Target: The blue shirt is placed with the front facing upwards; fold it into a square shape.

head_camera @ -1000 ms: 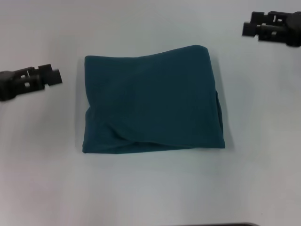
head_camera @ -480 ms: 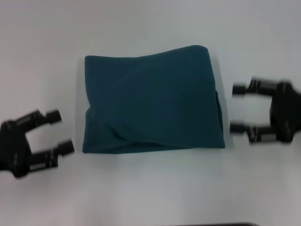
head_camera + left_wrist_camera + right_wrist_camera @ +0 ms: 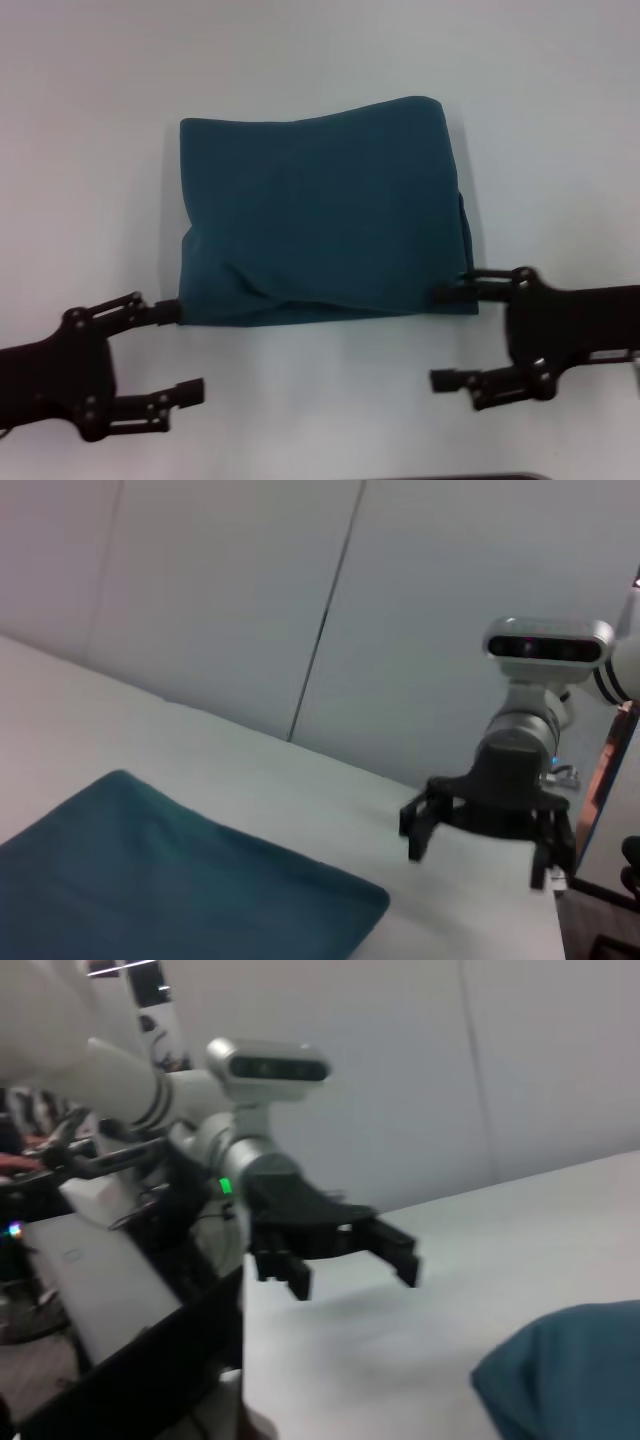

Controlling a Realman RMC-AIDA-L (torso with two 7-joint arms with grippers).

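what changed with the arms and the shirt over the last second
Both arms swung in toward the near edge of the blue shirt. The left tool came from beside its left edge to the near-left corner, the right tool from the far right to the near-right corner. Both are open, each with one finger at the hem; nothing is gripped yet. The folded shirt and white table stayed as they were.

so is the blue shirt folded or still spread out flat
Folded. The blue shirt lies as a compact, roughly square bundle on the table, with no sleeves, collar or lettering showing and layered edges along its near side.
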